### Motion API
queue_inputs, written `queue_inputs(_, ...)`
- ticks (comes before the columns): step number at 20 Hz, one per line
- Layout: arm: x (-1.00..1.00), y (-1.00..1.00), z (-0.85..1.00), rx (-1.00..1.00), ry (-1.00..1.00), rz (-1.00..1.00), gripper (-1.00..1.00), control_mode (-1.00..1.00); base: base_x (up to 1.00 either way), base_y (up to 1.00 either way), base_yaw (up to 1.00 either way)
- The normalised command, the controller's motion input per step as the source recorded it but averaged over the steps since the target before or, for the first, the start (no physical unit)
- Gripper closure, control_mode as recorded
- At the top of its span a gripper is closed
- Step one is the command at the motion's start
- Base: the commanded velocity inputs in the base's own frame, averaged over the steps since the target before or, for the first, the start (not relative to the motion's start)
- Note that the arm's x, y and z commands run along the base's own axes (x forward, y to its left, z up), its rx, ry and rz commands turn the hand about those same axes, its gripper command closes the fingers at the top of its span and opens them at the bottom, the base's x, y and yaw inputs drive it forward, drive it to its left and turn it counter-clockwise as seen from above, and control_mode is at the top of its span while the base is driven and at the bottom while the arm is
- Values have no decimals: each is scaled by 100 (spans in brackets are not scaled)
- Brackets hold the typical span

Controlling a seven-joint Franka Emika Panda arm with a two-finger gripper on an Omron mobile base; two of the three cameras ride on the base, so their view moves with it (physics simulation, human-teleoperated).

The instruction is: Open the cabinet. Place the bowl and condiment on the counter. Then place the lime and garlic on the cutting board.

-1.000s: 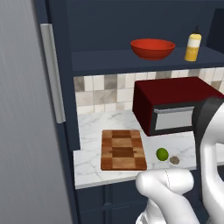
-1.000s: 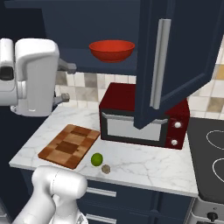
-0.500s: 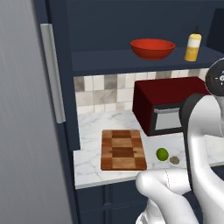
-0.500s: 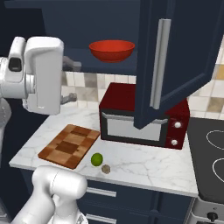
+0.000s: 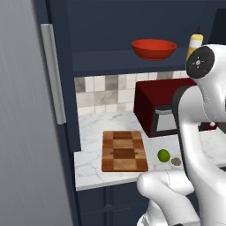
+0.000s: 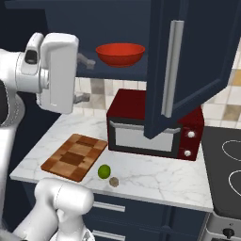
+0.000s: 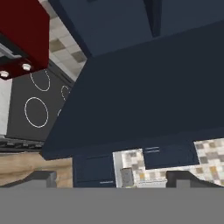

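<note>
Tall dark navy wall cabinet [image 6: 188,66] swung open; white marble table [image 6: 155,176] below; glossy red shallow bowl [image 6: 120,54] and yellow squeeze-bottle condiment [image 5: 195,43] on cabinet shelf. Gripper [image 6: 81,79] released, left of bowl. Next, likely: push right cabinet door open wider.

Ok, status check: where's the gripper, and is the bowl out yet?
Gripper open, empty, left of shelf. Cabinet door open. Red bowl and yellow condiment bottle on shelf, untouched. Nothing in the way.
</note>
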Motion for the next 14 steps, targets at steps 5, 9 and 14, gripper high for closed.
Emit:
queue_inputs(5,27,-26,-5,0,0,-2,-100,-100,0,0,0)
queue_inputs(9,18,-39,-10,0,0,-5,-100,-100,0,0,0)
queue_inputs(14,19,-28,-10,-2,0,-8,-100,-100,0,0,0)
